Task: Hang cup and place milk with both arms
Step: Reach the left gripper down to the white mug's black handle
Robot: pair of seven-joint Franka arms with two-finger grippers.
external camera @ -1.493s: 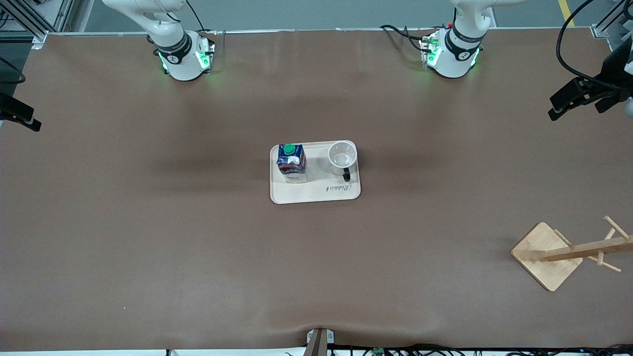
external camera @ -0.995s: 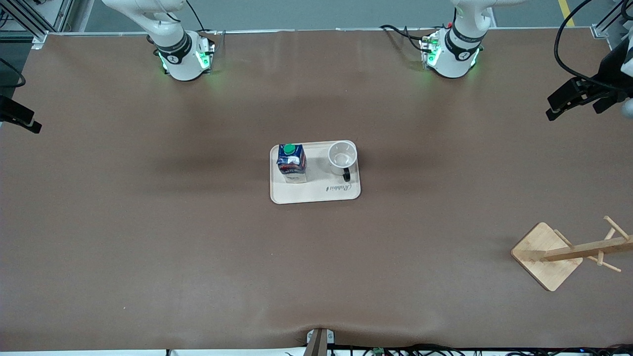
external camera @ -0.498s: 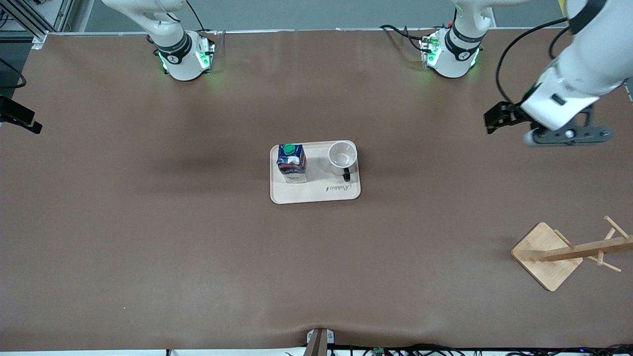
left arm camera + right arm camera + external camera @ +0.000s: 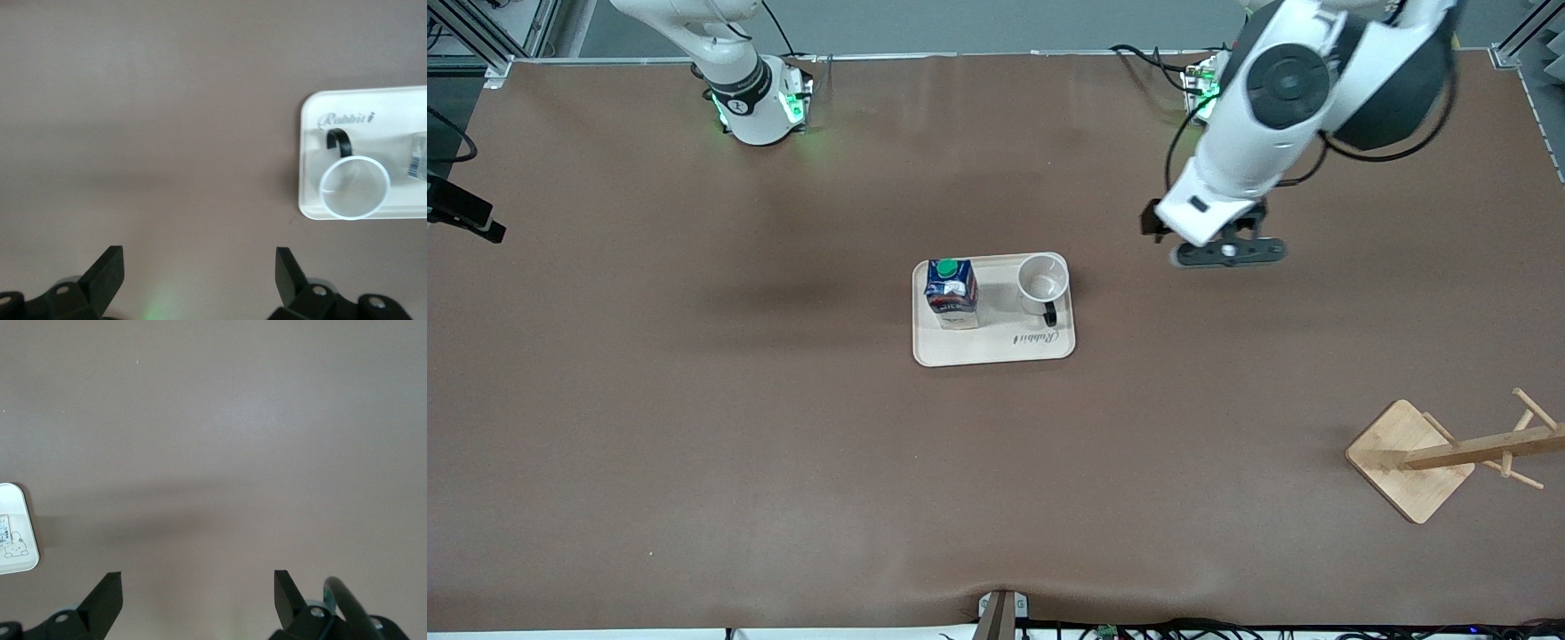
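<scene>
The cup (image 4: 1042,283) stands upright on a pale tray (image 4: 996,348) at mid-table, its black handle toward the front camera. The milk (image 4: 950,293) stands beside it on the tray, toward the right arm's end. My left gripper (image 4: 1158,222) is open and empty over bare table, off the tray's edge toward the left arm's end. In the left wrist view its gripper (image 4: 199,267) is open, with the cup (image 4: 353,187) and tray (image 4: 313,133) to one side. My right gripper (image 4: 467,213) waits at the table's edge, open (image 4: 198,587) and empty.
A wooden cup rack (image 4: 1449,453) with pegs stands on a square base near the front camera, at the left arm's end. The tray's corner (image 4: 20,513) shows in the right wrist view. The brown table (image 4: 783,444) surrounds the tray.
My left arm has swung in from the table's edge at its own end toward the tray. The right arm, cup and milk have not moved.
</scene>
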